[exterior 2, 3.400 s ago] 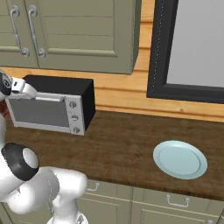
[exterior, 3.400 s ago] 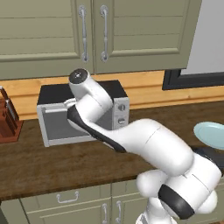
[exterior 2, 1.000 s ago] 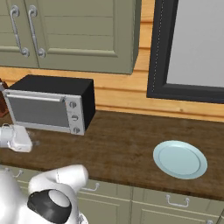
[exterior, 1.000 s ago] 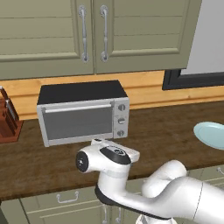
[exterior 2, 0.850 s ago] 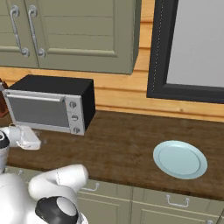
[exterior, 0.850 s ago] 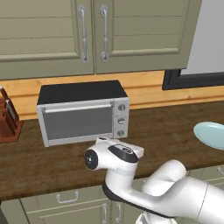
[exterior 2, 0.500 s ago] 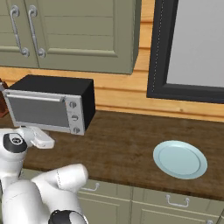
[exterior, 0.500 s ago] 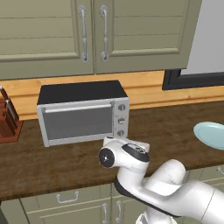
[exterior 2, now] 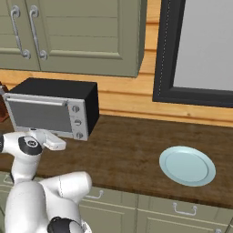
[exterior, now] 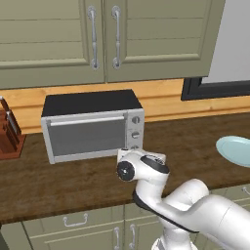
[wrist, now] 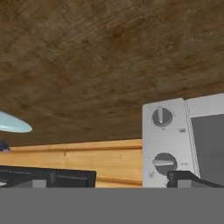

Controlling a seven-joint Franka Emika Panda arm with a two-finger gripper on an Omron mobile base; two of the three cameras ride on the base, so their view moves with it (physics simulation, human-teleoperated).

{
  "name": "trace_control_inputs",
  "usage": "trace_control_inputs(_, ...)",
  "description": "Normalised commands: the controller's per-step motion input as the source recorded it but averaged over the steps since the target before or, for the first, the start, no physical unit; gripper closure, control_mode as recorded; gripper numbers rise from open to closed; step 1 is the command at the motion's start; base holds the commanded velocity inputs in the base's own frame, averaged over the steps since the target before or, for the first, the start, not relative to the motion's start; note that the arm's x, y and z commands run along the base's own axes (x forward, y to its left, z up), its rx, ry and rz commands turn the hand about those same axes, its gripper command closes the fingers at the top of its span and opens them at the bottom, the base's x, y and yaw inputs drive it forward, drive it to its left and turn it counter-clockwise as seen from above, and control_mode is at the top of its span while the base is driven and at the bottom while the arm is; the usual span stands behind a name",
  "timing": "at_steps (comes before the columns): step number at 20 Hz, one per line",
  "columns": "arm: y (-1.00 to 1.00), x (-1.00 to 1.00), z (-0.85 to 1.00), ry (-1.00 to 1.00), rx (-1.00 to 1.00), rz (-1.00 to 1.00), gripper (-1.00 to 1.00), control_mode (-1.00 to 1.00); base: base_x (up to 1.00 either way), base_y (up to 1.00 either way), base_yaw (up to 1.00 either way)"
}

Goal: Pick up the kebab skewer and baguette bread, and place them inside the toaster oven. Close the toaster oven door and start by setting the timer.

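The toaster oven (exterior: 93, 124) stands on the wooden counter, and its glass door (exterior: 85, 135) is shut with the bar handle along the top. My hand (exterior: 142, 165) hovers just in front of the knob panel (exterior: 135, 132), low and to the right of the door. The hand view is rolled upside down: two knobs (wrist: 162, 116) face the gripper (wrist: 131, 180), whose dark fingertips (wrist: 188, 177) stand wide apart, open and holding nothing. The toaster oven (exterior 2: 52, 109) also appears in the right base view, with my hand (exterior 2: 45, 139) before its right end. The kebab skewer and baguette bread are out of view.
A bare pale blue plate (exterior 2: 187, 165) lies on the counter far right of the oven. A wooden knife block (exterior: 7, 136) stands at the oven's left. Cabinet doors (exterior: 102, 39) hang above. A dark-framed window (exterior 2: 195, 50) is at the back right.
My hand has dropped from the top of the oven door to counter height and slid right along the oven's front to the knob panel. The door stays shut.
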Motion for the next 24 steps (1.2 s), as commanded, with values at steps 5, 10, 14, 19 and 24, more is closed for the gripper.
trace_control_inputs(5, 0.0, 0.23, -0.09, 0.0, -0.03, 0.0, -1.0, -1.0, 0.0, 0.0, 0.0)
trace_control_inputs(10, -0.01, 0.23, -0.18, 0.0, -0.05, 0.0, -1.0, -1.0, 0.0, 0.0, 0.0)
trace_control_inputs(14, -0.32, 0.05, -0.18, 0.0, -0.04, 0.0, -1.0, -1.0, 0.0, 0.0, 0.0)
trace_control_inputs(19, -0.23, 0.0, -0.35, 0.0, -0.02, 0.01, -1.0, -1.0, 0.0, 0.0, 0.0)
trace_control_inputs(24, -0.14, 0.07, -0.33, -0.03, 0.0, 0.05, -1.0, -1.0, 0.0, 0.0, 0.0)
